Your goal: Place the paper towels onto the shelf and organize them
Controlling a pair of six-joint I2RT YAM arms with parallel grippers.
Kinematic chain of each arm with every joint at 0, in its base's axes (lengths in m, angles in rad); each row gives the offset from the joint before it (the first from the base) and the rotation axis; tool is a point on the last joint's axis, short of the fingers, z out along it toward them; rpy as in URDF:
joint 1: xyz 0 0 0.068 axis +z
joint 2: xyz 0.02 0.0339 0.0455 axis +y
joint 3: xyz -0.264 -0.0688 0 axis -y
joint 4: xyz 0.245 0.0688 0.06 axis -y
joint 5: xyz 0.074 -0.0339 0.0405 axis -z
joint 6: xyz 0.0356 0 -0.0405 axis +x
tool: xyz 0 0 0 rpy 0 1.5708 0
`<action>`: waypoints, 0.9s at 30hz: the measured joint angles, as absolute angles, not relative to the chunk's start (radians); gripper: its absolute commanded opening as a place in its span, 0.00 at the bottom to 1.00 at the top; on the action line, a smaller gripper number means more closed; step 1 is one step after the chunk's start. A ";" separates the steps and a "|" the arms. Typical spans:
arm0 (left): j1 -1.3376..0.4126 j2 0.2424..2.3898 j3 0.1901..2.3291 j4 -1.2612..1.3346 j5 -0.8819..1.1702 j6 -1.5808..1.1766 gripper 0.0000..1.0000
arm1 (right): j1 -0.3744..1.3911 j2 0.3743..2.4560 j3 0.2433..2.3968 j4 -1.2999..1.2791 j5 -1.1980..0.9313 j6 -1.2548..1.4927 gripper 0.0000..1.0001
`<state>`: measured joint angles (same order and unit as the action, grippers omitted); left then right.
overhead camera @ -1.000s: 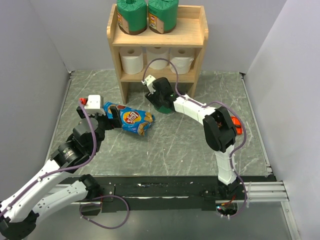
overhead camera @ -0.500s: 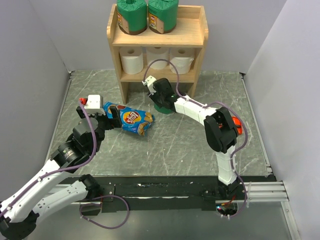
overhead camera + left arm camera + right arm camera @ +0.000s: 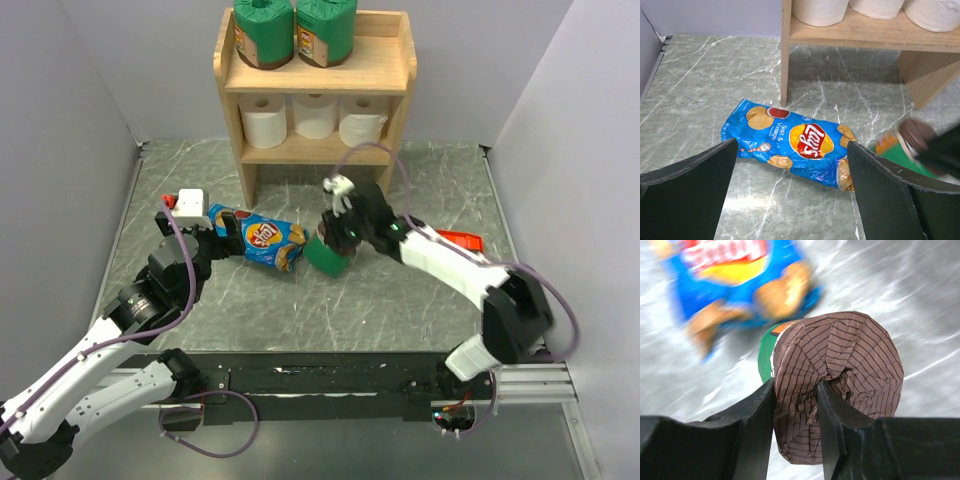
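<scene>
The light-wood shelf (image 3: 228, 100) stands at the back of the table. Two green-wrapped paper towels (image 3: 264, 30) (image 3: 326, 28) sit on its top tier, and three white rolls (image 3: 316, 115) on the lower tier. A third green roll (image 3: 326, 257) is tilted at mid-table beside the chip bag, and my right gripper (image 3: 337, 238) is shut on it. In the right wrist view the right gripper (image 3: 796, 387) pinches the roll's brown striped end (image 3: 850, 370). My left gripper (image 3: 222, 234) stands open over the blue chip bag (image 3: 790, 145), its jaws wide with nothing between them.
The blue chip bag (image 3: 262, 238) lies left of centre, touching or nearly touching the held roll. A flat orange package (image 3: 462, 240) lies at the right. The shelf's legs (image 3: 786, 60) stand just behind the bag. Grey walls close in both sides.
The right gripper closed on the green roll in front of the shelf and carried it back toward mid-table, beside the chip bag. The left arm has stayed still.
</scene>
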<state>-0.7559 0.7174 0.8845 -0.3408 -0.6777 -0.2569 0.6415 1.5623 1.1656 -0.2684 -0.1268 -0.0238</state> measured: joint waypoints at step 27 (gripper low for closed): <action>-0.756 0.678 0.873 -0.339 -0.691 -0.258 0.96 | 0.759 1.291 1.115 -0.524 0.252 0.306 0.87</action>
<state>-0.7559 0.6777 0.8734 -0.3386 -0.6910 -0.2584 0.7586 1.2911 1.1149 -0.5236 0.2516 0.3058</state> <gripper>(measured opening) 0.966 0.852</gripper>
